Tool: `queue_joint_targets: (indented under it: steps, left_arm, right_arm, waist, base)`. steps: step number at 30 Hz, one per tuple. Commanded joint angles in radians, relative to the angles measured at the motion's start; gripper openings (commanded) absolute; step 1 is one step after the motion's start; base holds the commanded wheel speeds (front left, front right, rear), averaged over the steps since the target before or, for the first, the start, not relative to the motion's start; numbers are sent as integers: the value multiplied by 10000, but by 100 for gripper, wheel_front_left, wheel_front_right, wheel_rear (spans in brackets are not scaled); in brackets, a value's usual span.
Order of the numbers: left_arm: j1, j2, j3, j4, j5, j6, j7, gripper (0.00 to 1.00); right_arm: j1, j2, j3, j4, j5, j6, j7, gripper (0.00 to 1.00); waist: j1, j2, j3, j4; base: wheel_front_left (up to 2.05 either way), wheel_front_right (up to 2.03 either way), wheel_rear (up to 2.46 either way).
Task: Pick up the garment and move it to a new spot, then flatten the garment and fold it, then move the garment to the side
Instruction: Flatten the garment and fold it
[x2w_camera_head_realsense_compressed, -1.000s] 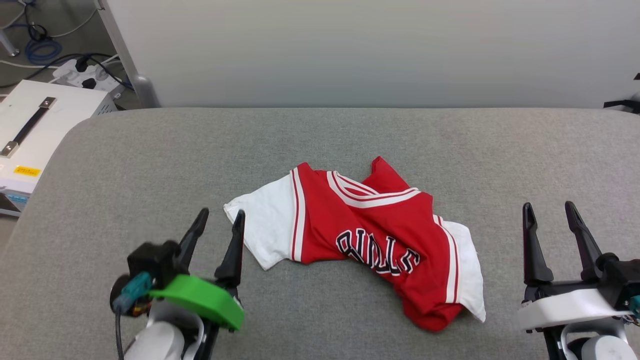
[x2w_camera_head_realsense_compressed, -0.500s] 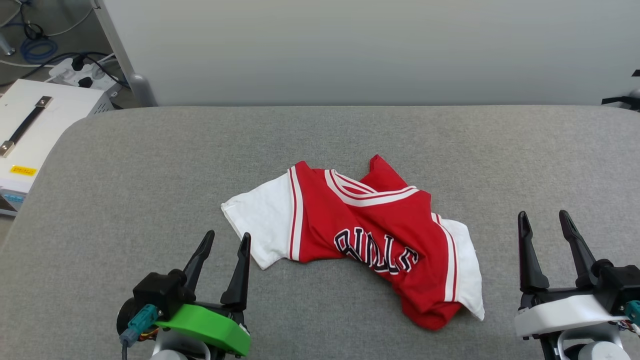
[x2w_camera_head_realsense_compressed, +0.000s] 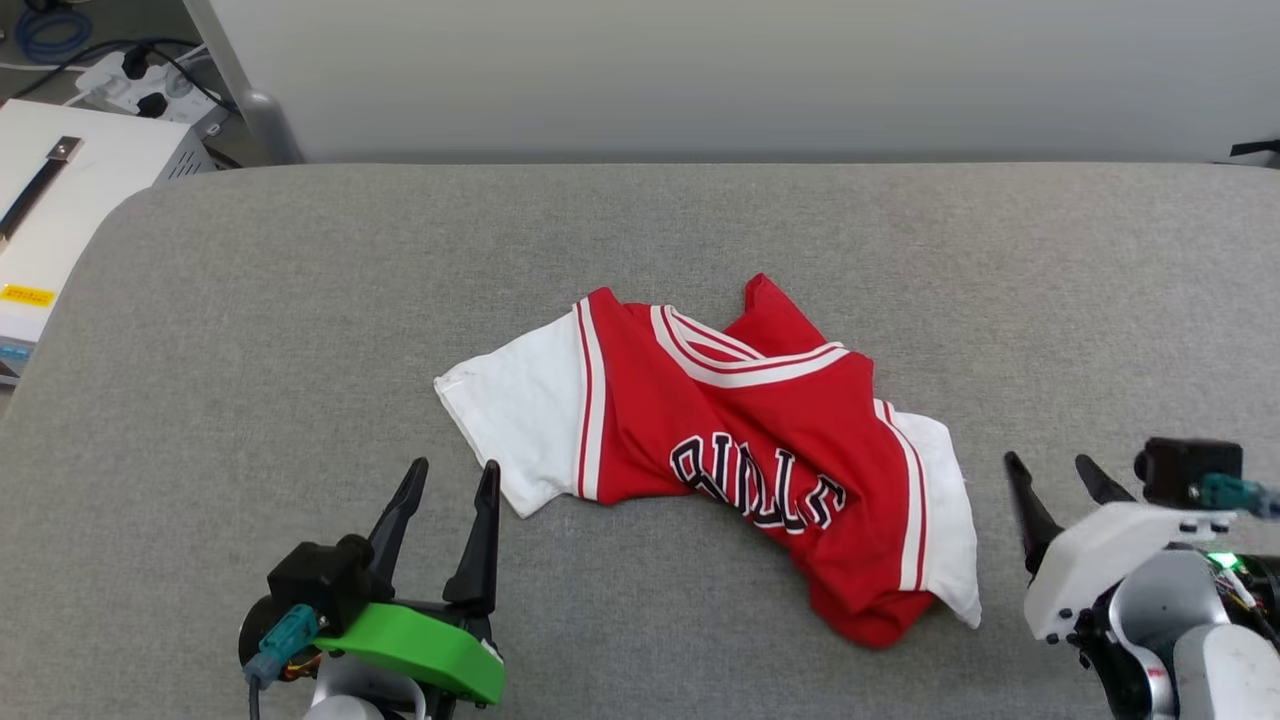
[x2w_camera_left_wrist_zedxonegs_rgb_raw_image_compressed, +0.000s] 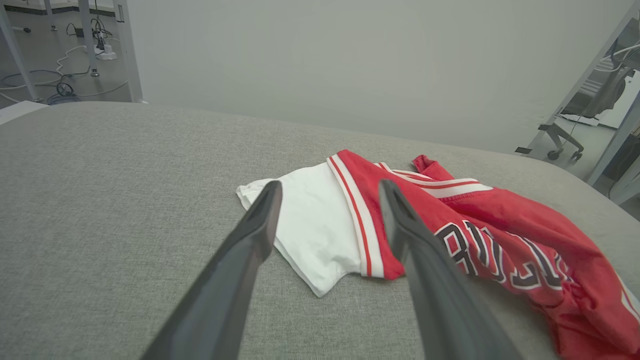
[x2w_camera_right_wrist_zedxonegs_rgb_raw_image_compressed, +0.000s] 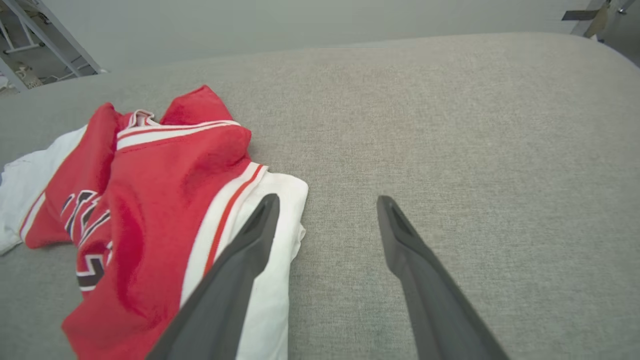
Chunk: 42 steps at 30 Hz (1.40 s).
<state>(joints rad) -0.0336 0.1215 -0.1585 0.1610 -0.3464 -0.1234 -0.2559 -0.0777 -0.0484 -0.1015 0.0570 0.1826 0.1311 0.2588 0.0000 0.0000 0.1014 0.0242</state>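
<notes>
Found the garment (x2w_camera_head_realsense_compressed: 760, 430) crumpled, chest side up, near the middle of the grey counter (x2w_camera_head_realsense_compressed: 300, 300), its "BULLS" lettering creased and one white sleeve spread toward the left gripper (x2w_camera_head_realsense_compressed: 455, 464). Saw that gripper's jaws apart and empty, tips close beside the sleeve's lower corner. Saw the right gripper (x2w_camera_head_realsense_compressed: 1047, 460) tilted near the other white sleeve, jaws likewise apart, gripping nothing. Noted a white box (x2w_camera_head_realsense_compressed: 60, 200) with a dark handle beyond the counter's left end, contents hidden.
</notes>
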Motion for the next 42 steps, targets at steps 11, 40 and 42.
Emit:
queue_joint_targets:
  steps: [11, 40, 42]
  left_arm:
    - [-683, -70, -284, 21, 147, -70, -58, 100]
    - [-963, -154, -153, 95, 150, -72, -59, 100]
    - [-945, -154, -169, 90, 147, -72, -59, 100]
  right_arm:
    - [-1062, -54, 159, -1081, -163, -4, 6320, 100]
    - [-1451, -1134, -630, 785, -1332, -4, 5499, 0]
    - [-1382, -1465, -902, 699, -1436, -4, 5535, 0]
  waist:
    - [0, 0, 691, 557]
    - [0, 0, 954, 1073]
    - [0, 0, 904, 1006]
  base:
    - [0, 0, 0]
    - [0, 0, 0]
    - [0, 0, 0]
